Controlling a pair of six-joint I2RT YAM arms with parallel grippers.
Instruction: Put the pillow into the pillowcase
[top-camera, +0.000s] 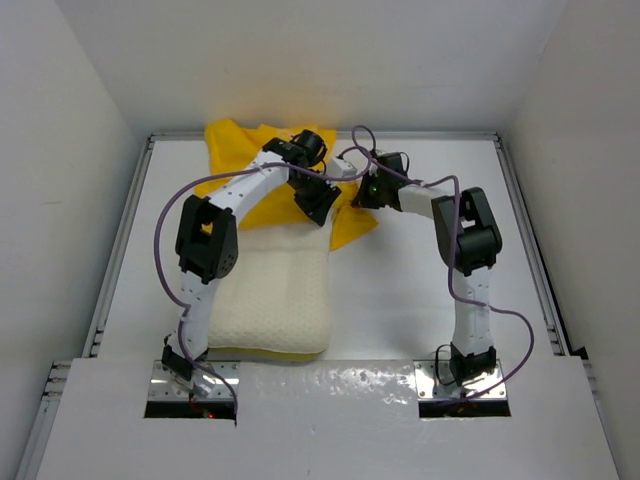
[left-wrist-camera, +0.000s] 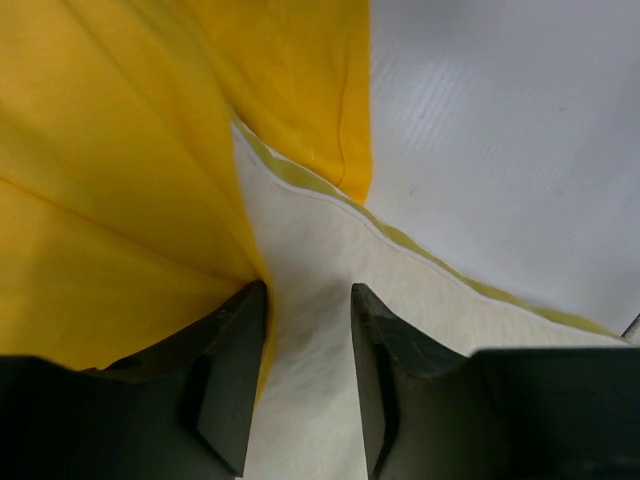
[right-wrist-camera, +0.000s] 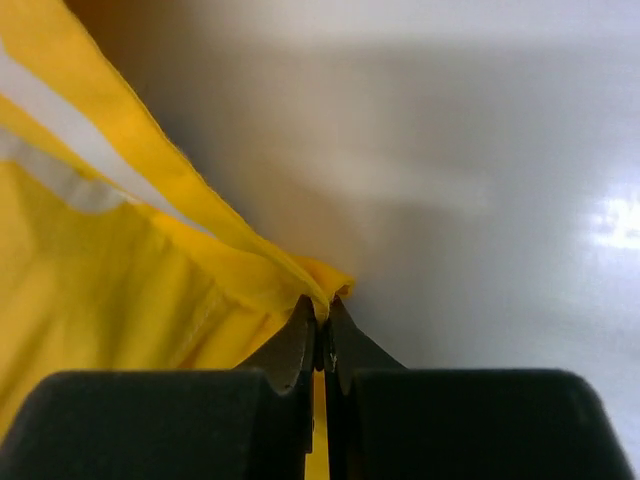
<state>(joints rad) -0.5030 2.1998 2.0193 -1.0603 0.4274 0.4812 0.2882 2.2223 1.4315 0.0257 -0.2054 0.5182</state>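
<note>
The cream-white pillow (top-camera: 275, 300) lies on the table in front of the left arm, and its far end reaches under the yellow pillowcase (top-camera: 240, 140). The pillowcase lies bunched at the back, with a flap (top-camera: 352, 225) hanging to the right. My left gripper (top-camera: 318, 205) is open over the pillow's far end. In the left wrist view the gripper (left-wrist-camera: 308, 295) has the pillow (left-wrist-camera: 330, 250) between its fingers and the pillowcase (left-wrist-camera: 120, 200) against the left finger. My right gripper (top-camera: 360, 190) is shut on the pillowcase edge (right-wrist-camera: 200, 240), as the right wrist view (right-wrist-camera: 323, 305) shows.
White walls enclose the table on the left, back and right. Metal rails (top-camera: 525, 240) run along the table's sides. Purple cables (top-camera: 500, 315) loop off both arms. The bare white tabletop (top-camera: 420, 290) shows to the right of the pillow.
</note>
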